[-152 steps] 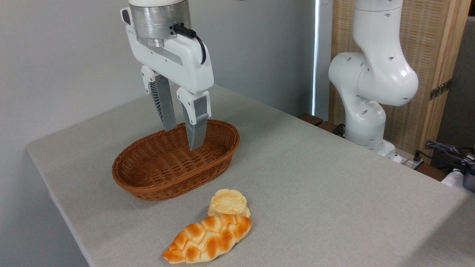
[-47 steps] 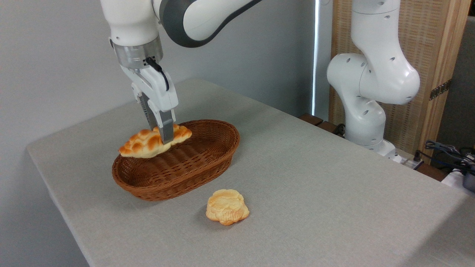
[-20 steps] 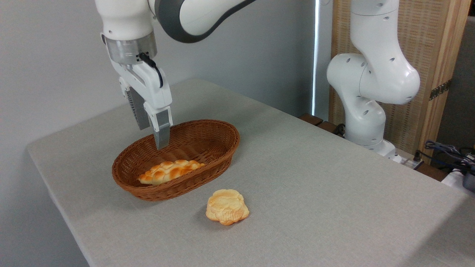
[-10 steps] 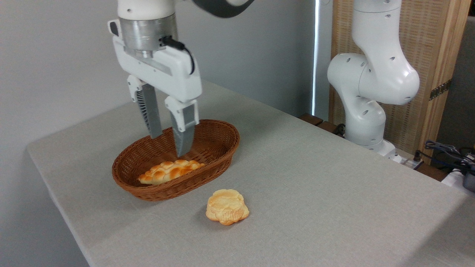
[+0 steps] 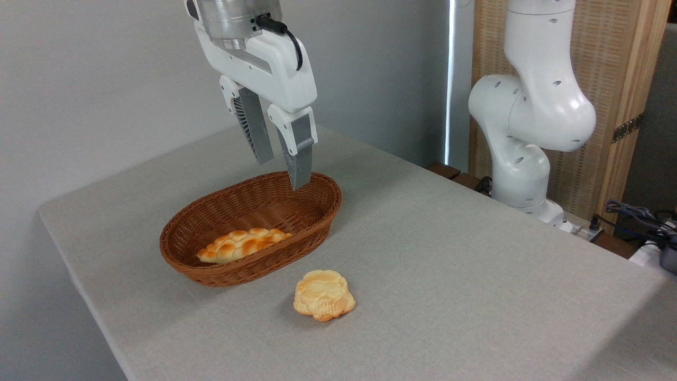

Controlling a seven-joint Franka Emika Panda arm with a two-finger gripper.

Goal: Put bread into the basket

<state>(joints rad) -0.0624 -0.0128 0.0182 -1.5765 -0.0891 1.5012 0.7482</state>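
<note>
Pale-yellow bun [image 5: 323, 295] sat nearest on the grey surface [image 5: 449, 275]. At its 10 o'clock, the bread [image 5: 243, 245] lay inside the basket [image 5: 322, 211]. Beyond, the claw [image 5: 280, 172] hung spread and empty above the basket's far rim.

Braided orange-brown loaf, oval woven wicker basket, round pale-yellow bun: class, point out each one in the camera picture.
Braided orange-brown loaf [image 5: 242, 245]: fixed camera view, middle of its crust.
Oval woven wicker basket [image 5: 329, 207]: fixed camera view, right part of its rim.
Round pale-yellow bun [image 5: 323, 294]: fixed camera view, middle of its top.
</note>
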